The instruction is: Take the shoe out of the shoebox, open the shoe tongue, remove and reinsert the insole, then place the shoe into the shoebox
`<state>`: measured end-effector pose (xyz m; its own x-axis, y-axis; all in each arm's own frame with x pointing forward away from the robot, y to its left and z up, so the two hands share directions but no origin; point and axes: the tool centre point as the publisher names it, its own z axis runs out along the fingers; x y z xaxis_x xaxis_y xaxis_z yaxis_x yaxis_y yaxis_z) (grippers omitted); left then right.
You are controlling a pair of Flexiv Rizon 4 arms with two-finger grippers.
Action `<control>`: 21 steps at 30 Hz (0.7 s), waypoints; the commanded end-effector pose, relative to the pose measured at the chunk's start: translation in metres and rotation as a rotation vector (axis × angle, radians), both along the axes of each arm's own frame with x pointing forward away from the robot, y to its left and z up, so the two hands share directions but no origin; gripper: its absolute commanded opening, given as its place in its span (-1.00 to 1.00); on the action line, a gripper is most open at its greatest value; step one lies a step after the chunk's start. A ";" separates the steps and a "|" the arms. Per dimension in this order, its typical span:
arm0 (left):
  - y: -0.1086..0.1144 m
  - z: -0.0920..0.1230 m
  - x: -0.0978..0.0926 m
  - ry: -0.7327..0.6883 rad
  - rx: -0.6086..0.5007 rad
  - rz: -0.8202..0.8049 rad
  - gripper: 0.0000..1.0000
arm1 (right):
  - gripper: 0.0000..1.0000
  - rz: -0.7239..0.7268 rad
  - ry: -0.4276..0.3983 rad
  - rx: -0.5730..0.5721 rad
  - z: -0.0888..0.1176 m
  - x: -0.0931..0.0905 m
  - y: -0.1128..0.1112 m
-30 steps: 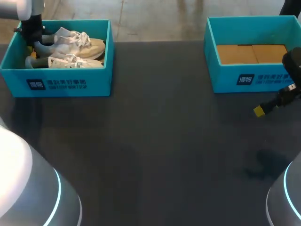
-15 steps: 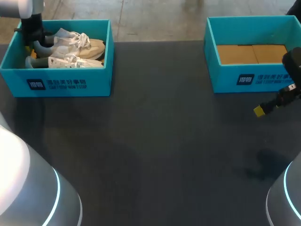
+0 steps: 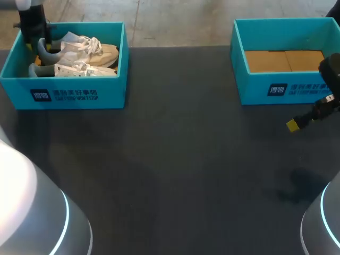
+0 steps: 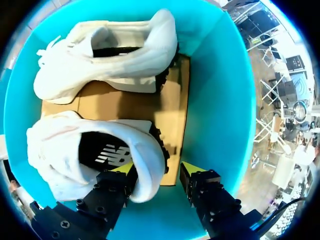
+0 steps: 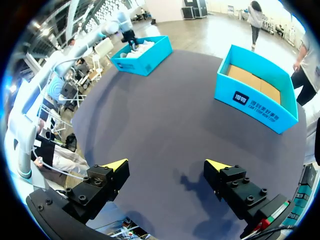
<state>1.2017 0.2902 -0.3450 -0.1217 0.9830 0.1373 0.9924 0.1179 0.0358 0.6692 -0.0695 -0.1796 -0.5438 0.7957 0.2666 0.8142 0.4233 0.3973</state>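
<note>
Looking down from the head view, a teal shoebox (image 3: 79,95) sits at the far left of the dark surface (image 3: 175,159) with a pair of white sneakers (image 3: 87,53) inside, and the left arm (image 3: 32,24) comes down into its left end. A second shoebox (image 3: 276,87), showing only a cardboard floor, stands at the far right. The right tool (image 3: 293,125) hangs just in front of it, above the surface, with one yellow tip showing. In the left wrist view, the left tool (image 4: 157,170) is spread around the heel of the nearer sneaker (image 4: 65,150). One fingertip sits inside the collar against the heel, above the dark insole (image 4: 105,150). The other stands outside the heel, apart from it and close to the box wall. The farther sneaker (image 4: 115,55) lies ahead on the cardboard bottom, toe pointing the same way. In the right wrist view, the right tool is spread wide above bare surface and pinches nothing. The second shoebox is ahead of it, and the teal shoebox with the left arm is well beyond.
</note>
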 end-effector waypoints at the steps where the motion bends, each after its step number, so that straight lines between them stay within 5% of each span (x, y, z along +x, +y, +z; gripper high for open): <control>1: 0.000 0.022 -0.015 -0.021 -0.014 -0.017 0.09 | 1.00 -0.002 0.000 -0.001 -0.001 0.000 0.001; 8: -0.005 0.047 -0.025 -0.037 -0.050 -0.040 0.19 | 1.00 -0.002 0.000 -0.001 -0.001 0.000 0.001; 21: -0.010 0.081 -0.057 -0.041 -0.065 -0.092 0.01 | 1.00 -0.002 0.000 -0.001 -0.001 0.000 0.001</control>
<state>1.1679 0.2821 -0.2733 -0.0354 0.9974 0.0633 0.9989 0.0334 0.0318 0.6692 -0.0695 -0.1797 -0.5438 0.7957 0.2666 0.8142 0.4233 0.3973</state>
